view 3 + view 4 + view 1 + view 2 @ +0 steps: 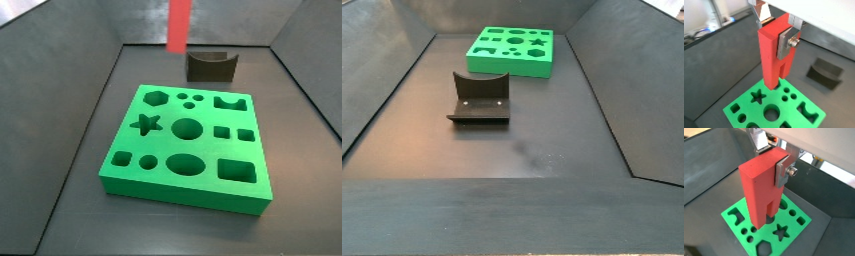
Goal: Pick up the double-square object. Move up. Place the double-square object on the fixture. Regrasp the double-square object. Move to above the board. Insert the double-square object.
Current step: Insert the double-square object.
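Red double-square object (773,52) held upright betw. closed gripper (777,31) fingers (789,41), prongs down, suspended above green board (747,106), fixture (825,72) nearby, apart.

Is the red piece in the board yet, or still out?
Out. In both wrist views the claw holds the red piece upright, prongs down, above the board, not in any cut-out.

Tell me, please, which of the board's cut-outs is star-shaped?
On the board, the star cut-out alone has points; its neighbours are round, oval, square or hexagonal.

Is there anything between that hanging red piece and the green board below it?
Nothing: in both wrist views, the double-square object, clamped in the gripper, hangs over the board.
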Tool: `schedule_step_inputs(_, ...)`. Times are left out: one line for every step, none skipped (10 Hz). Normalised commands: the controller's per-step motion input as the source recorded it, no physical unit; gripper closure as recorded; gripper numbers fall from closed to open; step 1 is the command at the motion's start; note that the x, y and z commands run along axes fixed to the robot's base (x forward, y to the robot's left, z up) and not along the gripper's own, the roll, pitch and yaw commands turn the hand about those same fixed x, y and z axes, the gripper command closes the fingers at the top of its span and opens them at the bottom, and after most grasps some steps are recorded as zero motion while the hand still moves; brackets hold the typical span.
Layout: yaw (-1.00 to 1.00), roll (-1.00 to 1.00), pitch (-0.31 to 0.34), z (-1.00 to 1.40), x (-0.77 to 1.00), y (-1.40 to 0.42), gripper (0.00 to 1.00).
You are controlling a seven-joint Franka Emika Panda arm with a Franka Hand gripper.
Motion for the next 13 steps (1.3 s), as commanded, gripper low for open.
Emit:
schedule_step_inputs(-1.00,-0.06,0.000,-0.10,0.03,-0.03,1.00)
schedule_step_inputs(-1.00,-0.06,0.000,-0.13,0.02,-0.03,1.00)
schedule_step_inputs(-1.00,-0.06,0.000,-0.13,0.02,-0.03,1.00)
schedule_step_inputs(-1.00,-0.06,0.000,-0.13,0.02,-0.03,1.00)
schedule_step_inputs(-1.00,-0.06,-0.001,-0.13,0.02,-0.03,1.00)
schedule_step_inputs(-1.00,-0.08,0.000,-0.08,0.07,-0.03,1.00)
schedule_step_inputs(-1.00,-0.09,0.000,-0.05,0.10,-0.03,1.00)
schedule_step_inputs(-1.00,-0.09,0.000,-0.04,0.09,-0.03,1.00)
schedule_step_inputs(-1.00,-0.07,-0.016,-0.07,0.03,-0.03,1.00)
schedule_step_inputs(-1.00,-0.06,-0.019,-0.09,0.02,-0.03,1.00)
schedule_step_inputs(-1.00,-0.06,-0.030,-0.11,0.01,-0.02,1.00)
schedule_step_inputs(-1.00,-0.06,-0.023,-0.10,0.01,-0.02,1.00)
schedule_step_inputs(-1.00,-0.07,-0.011,-0.09,0.02,-0.02,1.00)
